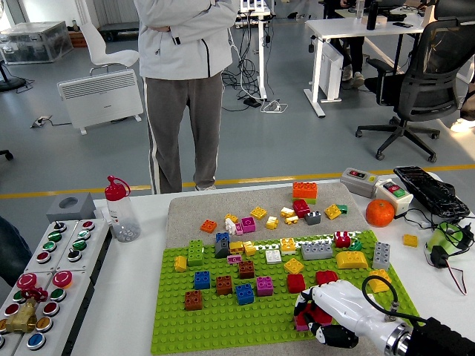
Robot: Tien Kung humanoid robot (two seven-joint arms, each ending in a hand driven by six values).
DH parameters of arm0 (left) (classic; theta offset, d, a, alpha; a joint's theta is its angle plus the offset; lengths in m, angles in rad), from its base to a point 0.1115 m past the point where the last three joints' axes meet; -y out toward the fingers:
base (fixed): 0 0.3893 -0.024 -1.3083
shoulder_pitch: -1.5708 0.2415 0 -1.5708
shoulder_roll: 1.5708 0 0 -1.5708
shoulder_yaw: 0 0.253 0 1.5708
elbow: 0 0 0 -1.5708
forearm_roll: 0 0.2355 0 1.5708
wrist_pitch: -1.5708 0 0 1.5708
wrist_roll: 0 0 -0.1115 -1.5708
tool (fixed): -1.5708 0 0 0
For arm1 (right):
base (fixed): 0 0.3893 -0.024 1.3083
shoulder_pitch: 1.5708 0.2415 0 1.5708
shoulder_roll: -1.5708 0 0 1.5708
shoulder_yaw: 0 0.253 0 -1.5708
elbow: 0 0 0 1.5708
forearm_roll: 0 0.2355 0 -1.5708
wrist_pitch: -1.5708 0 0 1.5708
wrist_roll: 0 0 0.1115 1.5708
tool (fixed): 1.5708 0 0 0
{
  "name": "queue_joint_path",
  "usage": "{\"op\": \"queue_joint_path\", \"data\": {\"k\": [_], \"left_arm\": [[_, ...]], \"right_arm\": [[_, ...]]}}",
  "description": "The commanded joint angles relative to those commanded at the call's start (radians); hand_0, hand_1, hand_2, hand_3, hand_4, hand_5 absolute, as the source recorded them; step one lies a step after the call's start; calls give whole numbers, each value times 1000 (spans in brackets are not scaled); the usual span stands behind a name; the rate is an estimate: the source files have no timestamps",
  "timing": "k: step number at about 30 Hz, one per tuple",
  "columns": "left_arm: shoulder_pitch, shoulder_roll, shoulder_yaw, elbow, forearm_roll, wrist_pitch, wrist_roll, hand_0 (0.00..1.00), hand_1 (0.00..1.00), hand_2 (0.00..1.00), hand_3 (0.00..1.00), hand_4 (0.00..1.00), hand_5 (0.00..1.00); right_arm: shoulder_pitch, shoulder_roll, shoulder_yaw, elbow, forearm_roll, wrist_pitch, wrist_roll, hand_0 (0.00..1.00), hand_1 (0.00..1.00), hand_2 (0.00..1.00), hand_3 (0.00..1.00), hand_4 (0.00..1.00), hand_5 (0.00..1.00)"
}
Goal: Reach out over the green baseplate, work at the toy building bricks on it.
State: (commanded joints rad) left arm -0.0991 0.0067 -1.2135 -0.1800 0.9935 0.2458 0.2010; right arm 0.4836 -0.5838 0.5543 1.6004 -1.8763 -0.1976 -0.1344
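Observation:
The green baseplate lies at the table's near middle, studded with several bricks: blue, brown, pink, red, grey and yellow. My right hand, white with black fingertips, reaches in from the lower right and rests on the plate's near right corner. Its fingers are curled around a red and pink brick there. More loose bricks, among them an orange one, lie on the beige mat behind the plate. My left arm is out of sight.
A clear bottle with a red cap stands left of the mat. A panel of coloured buttons fills the near left. An orange fruit, a switch box and a keyboard sit at the right. A person stands beyond the table's far edge.

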Motion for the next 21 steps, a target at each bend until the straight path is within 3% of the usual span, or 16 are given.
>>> {"op": "queue_joint_path", "data": {"k": [21], "left_arm": [[8, -3, 0, 0, 0, 1, 2, 665, 611, 567, 453, 242, 998]], "right_arm": [[-20, -17, 34, 20, -14, -5, -5, 485, 579, 605, 570, 341, 141]]}}
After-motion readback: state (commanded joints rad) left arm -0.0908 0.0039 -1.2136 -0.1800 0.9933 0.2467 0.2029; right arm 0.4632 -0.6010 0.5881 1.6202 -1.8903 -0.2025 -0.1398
